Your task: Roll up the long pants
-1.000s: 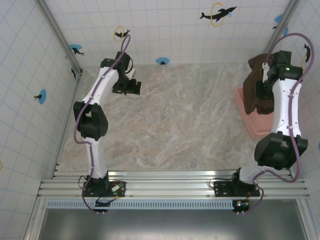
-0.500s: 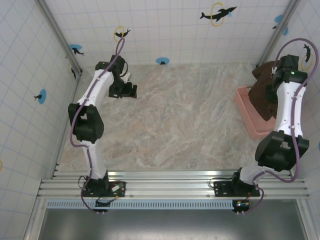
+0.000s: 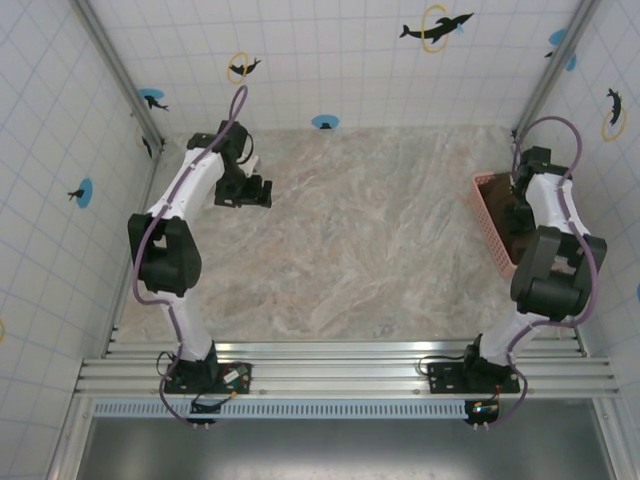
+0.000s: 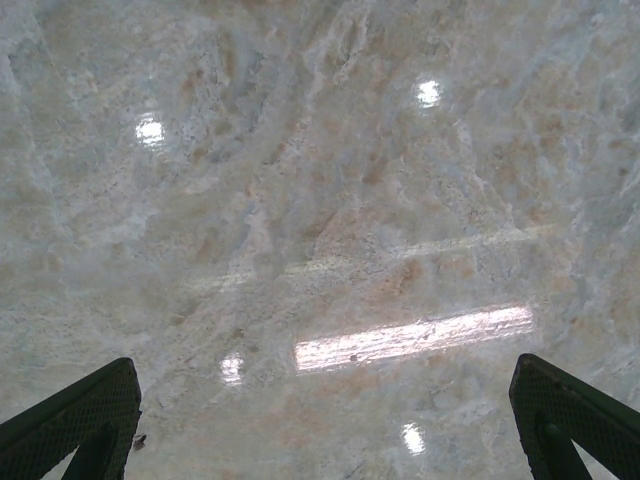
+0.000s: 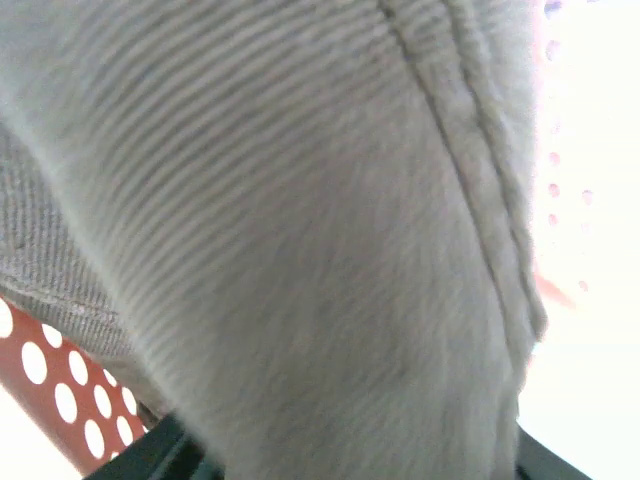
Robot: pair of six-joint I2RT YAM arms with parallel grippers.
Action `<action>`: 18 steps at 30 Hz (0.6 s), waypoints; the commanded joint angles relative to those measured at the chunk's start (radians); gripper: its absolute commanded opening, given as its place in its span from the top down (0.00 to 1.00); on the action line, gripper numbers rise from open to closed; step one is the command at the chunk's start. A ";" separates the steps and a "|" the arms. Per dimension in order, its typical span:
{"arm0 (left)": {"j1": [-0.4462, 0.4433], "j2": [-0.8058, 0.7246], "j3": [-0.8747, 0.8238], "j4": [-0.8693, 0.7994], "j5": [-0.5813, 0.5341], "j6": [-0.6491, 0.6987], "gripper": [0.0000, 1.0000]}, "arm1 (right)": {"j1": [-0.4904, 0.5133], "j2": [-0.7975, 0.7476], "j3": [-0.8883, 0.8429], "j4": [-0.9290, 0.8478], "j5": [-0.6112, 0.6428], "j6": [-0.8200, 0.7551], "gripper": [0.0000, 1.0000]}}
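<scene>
Lowered since before, one long pants (image 5: 300, 250) lies in one pink basket (image 3: 488, 215); left claw (image 4: 322, 365) spread, right claw (image 3: 519, 208): cannot tell.

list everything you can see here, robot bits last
long pants: one, dark brown, ribbed fabric, bundled inside the basket
basket: one, pink, perforated walls, right edge of the table
table: one, beige marble pattern, glossy
dolphin stickers: several, black and blue, some ringed in yellow, on the white tiled walls
left gripper: one, black, open, over bare table at far left
right gripper: one, black, down in the basket against the pants, jaws hidden
</scene>
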 commanded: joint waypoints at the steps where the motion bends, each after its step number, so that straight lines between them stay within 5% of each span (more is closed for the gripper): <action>1: 0.010 -0.068 -0.080 0.047 -0.023 0.031 0.03 | 0.008 -0.004 -0.028 0.014 -0.057 0.086 0.39; 7: 0.039 -0.150 -0.243 0.164 -0.031 0.075 0.03 | -0.005 -0.055 -0.054 -0.036 -0.039 0.191 0.28; 8: 0.042 -0.166 -0.272 0.192 -0.037 0.084 0.03 | -0.005 -0.084 -0.060 -0.034 -0.008 0.200 0.03; 18: 0.133 -0.360 -0.557 0.527 -0.169 0.158 0.03 | -0.006 -0.404 -0.020 -0.012 0.077 0.219 0.03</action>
